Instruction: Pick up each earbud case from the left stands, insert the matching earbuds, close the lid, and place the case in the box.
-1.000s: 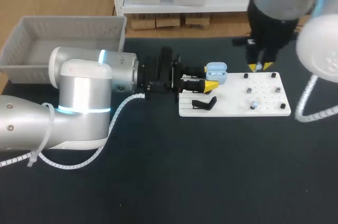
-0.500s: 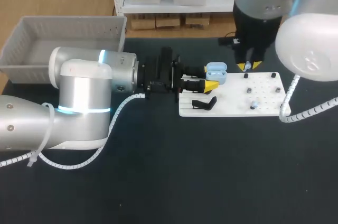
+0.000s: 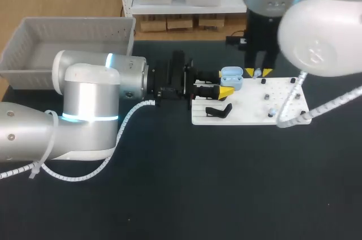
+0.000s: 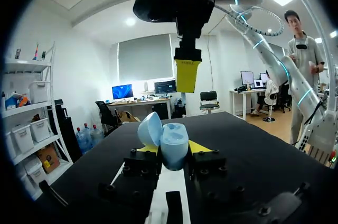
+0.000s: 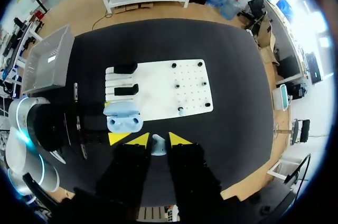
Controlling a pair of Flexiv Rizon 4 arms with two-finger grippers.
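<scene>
My left gripper [image 3: 227, 82] lies level over the white board's left end, shut on a light blue earbud case [image 3: 232, 78] whose lid stands open. In the left wrist view the case [image 4: 173, 146] sits between the yellow tips, lid [image 4: 149, 129] tipped back. My right gripper [image 3: 259, 72] hangs just right of the case, pointing down. In the right wrist view it [image 5: 160, 139] is shut on a small pale blue earbud [image 5: 158, 146], with the open case [image 5: 124, 119] beside and below it. Another earbud [image 3: 272, 112] rests on the board.
The white board [image 3: 285, 99] carries black pegs on its right half and a black stand [image 3: 218, 111] on its left half. A grey basket [image 3: 68, 41] stands at the back left of the dark table. My left arm's body covers much of the table's left side.
My right arm has moved left from above the board's pegs to just beside the open case. The left arm and the case have stayed still.
</scene>
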